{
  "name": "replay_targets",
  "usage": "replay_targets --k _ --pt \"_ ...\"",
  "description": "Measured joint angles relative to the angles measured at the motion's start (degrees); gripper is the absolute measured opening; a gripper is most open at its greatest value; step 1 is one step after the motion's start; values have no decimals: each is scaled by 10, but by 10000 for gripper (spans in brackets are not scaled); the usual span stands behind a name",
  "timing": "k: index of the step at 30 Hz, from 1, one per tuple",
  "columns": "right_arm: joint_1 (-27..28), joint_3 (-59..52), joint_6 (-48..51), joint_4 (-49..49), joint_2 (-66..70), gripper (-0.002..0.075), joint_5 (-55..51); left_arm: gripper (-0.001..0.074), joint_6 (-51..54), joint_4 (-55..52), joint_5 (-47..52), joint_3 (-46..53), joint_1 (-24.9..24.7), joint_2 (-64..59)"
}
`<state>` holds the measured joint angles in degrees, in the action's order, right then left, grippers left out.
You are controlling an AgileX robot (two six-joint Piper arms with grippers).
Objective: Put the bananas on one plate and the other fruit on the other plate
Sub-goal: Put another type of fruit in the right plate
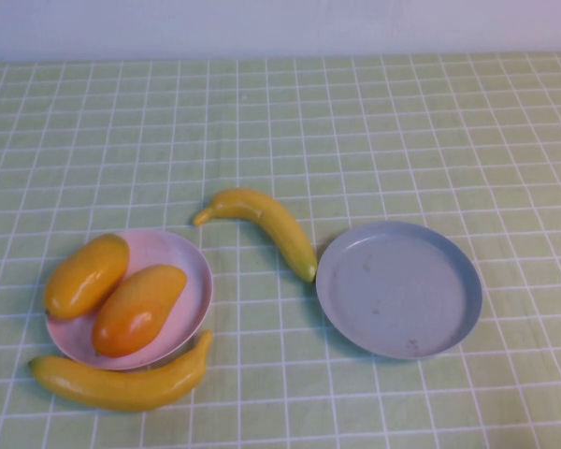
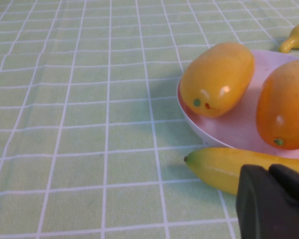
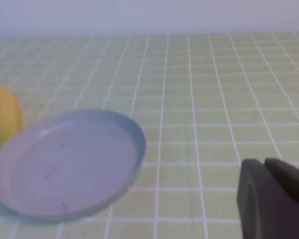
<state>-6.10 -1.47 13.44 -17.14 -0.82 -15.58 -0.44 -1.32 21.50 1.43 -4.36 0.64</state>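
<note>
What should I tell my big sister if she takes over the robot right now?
Left gripper: shut, holding nothing, raised near the pink plate.
Right gripper: shut, holding nothing, raised above the table.
Both mangoes lie on the pink plate: that part is done.
The grey-blue plate has nothing on it.
One banana lies on the cloth against the pink plate's near rim; the other banana lies between the plates.
Left to do: put both bananas on the grey-blue plate.

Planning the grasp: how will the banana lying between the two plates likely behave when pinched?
The banana looks glossy and smooth, so it may slip. Its curved, rounded body lies free on the cloth and may pivot or roll if nudged. It looks like stiff plastic, probably light. Neither claw touches it.
</note>
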Motion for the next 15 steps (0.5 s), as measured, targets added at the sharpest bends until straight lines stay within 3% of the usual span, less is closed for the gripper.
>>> replay_targets --k 8,15 --pt "0 0 0 -257 0 -17 84 0 -1 0 0 0 0 0" --pt "0 8 0 -374 0 -17 72 0 -1 0 0 0 0 0"
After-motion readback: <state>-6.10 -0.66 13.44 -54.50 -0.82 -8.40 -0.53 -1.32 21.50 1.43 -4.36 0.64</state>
